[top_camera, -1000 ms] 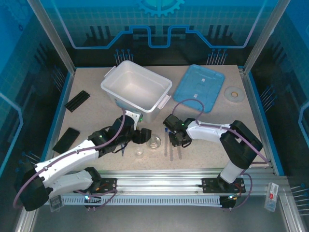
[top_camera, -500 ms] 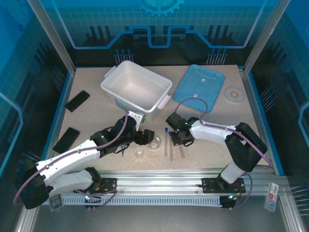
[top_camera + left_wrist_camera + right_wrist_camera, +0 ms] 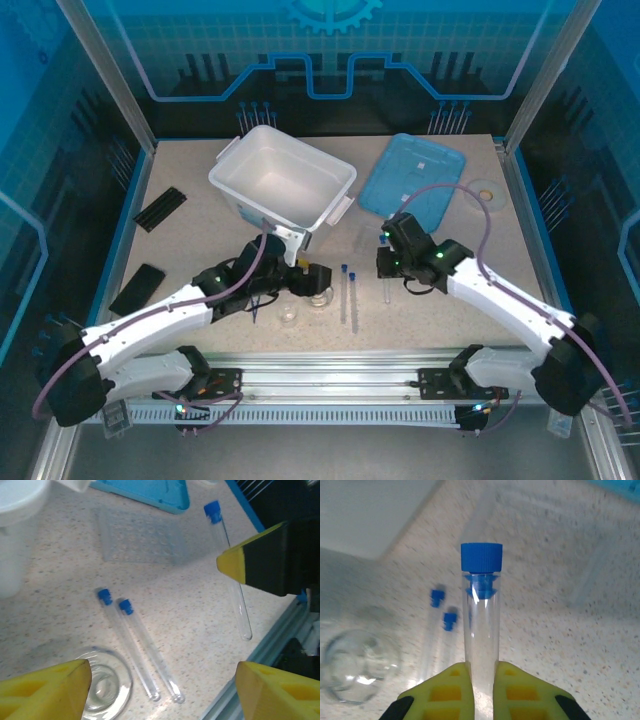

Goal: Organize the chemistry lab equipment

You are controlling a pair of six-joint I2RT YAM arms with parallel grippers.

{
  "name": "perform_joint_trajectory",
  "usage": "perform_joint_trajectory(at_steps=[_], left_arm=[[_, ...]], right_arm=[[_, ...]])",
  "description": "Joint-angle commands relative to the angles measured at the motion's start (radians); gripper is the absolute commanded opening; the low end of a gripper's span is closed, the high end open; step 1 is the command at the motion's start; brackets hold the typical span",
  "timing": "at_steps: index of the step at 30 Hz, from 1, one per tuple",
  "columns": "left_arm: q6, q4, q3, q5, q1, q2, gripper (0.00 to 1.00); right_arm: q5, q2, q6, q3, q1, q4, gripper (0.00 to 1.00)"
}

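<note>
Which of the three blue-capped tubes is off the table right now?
The tube pinched between the right gripper fingers; the other two tubes lie flat, side by side, on the table.

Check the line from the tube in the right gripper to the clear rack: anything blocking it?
Nothing visible does. The right gripper is shut on the tube, and only bare tabletop separates it from the rack. The two loose tubes and the beaker lie to the side, off that line.
</note>
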Motion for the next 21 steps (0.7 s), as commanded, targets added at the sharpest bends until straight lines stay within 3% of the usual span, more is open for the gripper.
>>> perform_joint_trajectory(at_steps=[1,9,21], left_arm=[[-0.070,0.106,0.032,0.109,-0.009,0.042,0.76],[-0.151,0.247,0.063,0.226,-0.009,0.155,0.72],[-0.263,0.471,0.073,0.341,-0.009,0.287,0.66]], right_arm=[[0.039,-0.095,0.041,-0.040,-0.004,0.092,0.04],[0.036,-0.171,0.117,-0.044,0.005,0.221,0.05],[-0.056,-0.140,0.199,-0.045,0.023,0.321,0.04]])
